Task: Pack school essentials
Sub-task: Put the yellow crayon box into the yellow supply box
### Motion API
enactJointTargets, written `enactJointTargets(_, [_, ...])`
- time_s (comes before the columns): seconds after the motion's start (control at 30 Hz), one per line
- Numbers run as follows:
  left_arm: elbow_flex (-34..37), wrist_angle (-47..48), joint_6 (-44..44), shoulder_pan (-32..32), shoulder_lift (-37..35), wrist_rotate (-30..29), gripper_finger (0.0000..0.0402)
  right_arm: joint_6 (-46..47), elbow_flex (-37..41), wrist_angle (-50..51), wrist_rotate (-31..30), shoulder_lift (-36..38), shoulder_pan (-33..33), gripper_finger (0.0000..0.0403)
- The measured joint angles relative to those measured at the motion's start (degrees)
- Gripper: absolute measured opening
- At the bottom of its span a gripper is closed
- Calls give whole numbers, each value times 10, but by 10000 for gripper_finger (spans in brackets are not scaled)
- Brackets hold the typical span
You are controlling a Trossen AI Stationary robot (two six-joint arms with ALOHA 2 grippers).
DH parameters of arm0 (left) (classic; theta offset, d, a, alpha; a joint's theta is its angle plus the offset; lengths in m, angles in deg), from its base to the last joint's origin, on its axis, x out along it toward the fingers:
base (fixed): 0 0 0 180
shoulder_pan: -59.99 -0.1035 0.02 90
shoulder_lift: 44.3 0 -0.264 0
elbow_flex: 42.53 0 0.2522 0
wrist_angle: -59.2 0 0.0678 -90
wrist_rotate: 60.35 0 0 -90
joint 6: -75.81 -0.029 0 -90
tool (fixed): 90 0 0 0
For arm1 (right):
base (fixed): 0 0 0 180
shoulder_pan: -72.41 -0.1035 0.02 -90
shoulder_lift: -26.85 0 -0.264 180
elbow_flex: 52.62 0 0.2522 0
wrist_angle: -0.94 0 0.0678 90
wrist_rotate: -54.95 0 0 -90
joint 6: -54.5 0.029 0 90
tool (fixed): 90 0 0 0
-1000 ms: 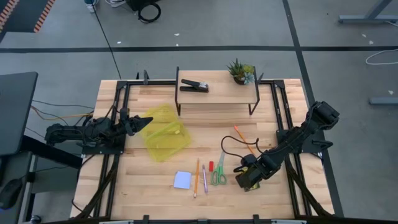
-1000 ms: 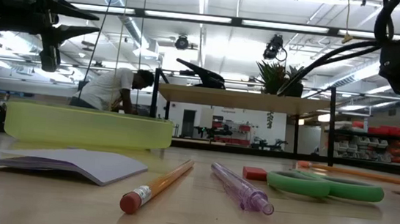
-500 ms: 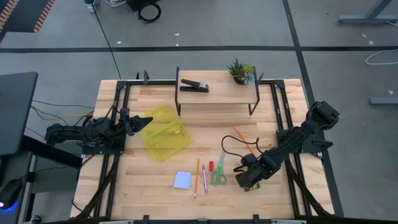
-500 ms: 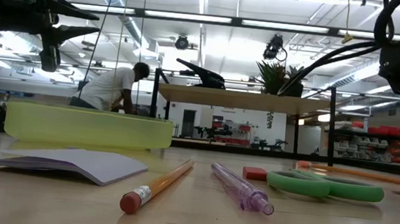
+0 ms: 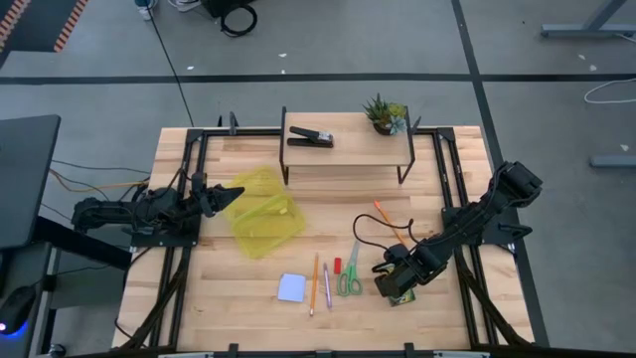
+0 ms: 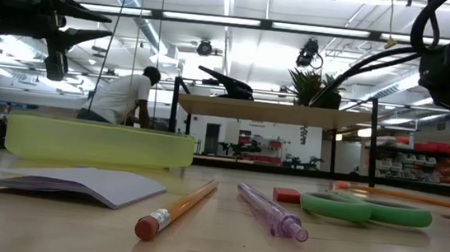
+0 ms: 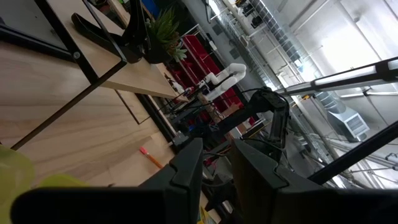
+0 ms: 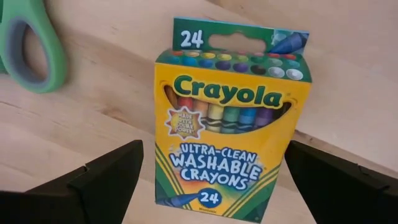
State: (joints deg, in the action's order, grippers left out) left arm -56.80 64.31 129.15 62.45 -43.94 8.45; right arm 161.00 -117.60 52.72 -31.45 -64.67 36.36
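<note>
The yellow-green crayon box (image 8: 230, 124) lies flat on the table near its right front. My right gripper (image 8: 214, 171) hovers over it, open, one finger on either side of the box; I see no touch. In a row to its left lie the green-handled scissors (image 5: 349, 275), red eraser (image 5: 337, 265), pink pen (image 5: 326, 286), an orange pencil (image 5: 314, 284) and the pale blue notepad (image 5: 291, 287). Another orange pencil (image 5: 390, 222) lies farther back. My left gripper (image 5: 234, 193) waits, open by a narrow gap, above the left edge of a translucent yellow case (image 5: 264, 213).
A low wooden shelf (image 5: 348, 154) on black legs stands at the far edge, carrying the black stapler (image 5: 310, 138) and a small potted plant (image 5: 385, 113). Black frame rails run along the table's left and right sides. A person bends over in the room behind the table.
My right gripper has shifted slightly toward the table's left over the crayon box. The person in the background has moved.
</note>
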Motion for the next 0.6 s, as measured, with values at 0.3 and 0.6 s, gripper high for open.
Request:
enactJointTargets(0.3, [0, 0, 0, 0, 0, 0, 93, 0, 0, 0, -6, 0, 0, 400])
enactJointTargets(0.6, [0, 0, 0, 0, 0, 0, 93, -3, 0, 8, -17, 0, 0, 400])
